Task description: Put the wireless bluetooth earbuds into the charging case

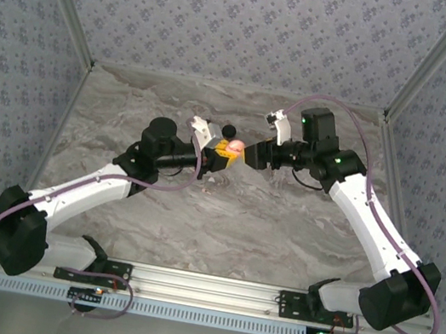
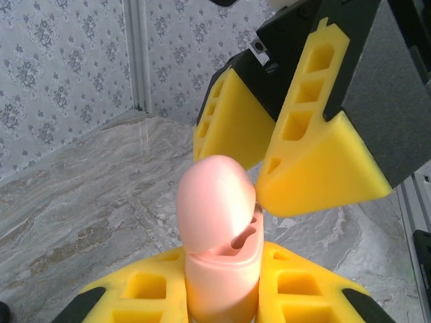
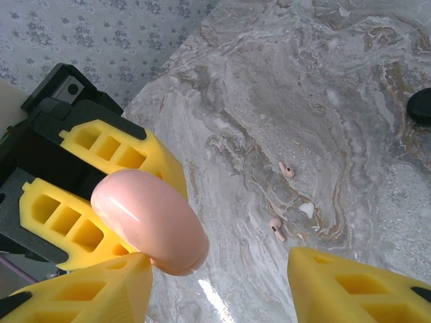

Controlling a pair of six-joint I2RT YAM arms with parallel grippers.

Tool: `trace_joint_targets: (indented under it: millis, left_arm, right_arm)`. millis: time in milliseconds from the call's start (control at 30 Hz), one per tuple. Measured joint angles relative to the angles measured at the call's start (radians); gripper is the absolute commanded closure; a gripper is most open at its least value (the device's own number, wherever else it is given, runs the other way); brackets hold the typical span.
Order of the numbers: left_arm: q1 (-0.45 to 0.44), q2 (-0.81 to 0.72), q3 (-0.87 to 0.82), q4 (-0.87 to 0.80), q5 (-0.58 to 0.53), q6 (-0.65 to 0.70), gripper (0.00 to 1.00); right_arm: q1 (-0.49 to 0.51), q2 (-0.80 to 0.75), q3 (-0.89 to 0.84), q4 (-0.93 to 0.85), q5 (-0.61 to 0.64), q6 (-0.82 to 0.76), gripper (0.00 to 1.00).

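Observation:
The pink charging case (image 2: pixel 222 269) stands upright between the yellow pads of my left gripper (image 2: pixel 222 299), which is shut on its lower half. Its lid (image 2: pixel 215 202) is tilted ajar, and an empty earbud slot (image 2: pixel 244 237) shows under it. My right gripper (image 3: pixel 219 269) is open, its left pad (image 3: pixel 87 293) against the lid (image 3: pixel 151 222). From above, the two grippers meet at the case (image 1: pixel 234 146), held over the middle of the table. Two small pink earbuds (image 3: pixel 286 169) (image 3: pixel 275 229) lie loose on the marble below, apart from each other.
A black round puck (image 3: pixel 421 105) lies on the marble beyond the earbuds, also seen behind the case from above as the puck (image 1: pixel 229 130). Patterned walls (image 1: pixel 231 21) close the table on three sides. The metal rail (image 1: pixel 201 289) carries both arm bases.

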Motion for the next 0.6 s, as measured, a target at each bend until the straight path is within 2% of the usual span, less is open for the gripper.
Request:
trace_joint_targets:
  millis: [600]
  left_arm:
    - [-0.013, 0.000, -0.006, -0.014, 0.042, 0.008, 0.91]
  right_arm:
    - [0.005, 0.028, 0.019, -0.012, 0.017, 0.006, 0.42]
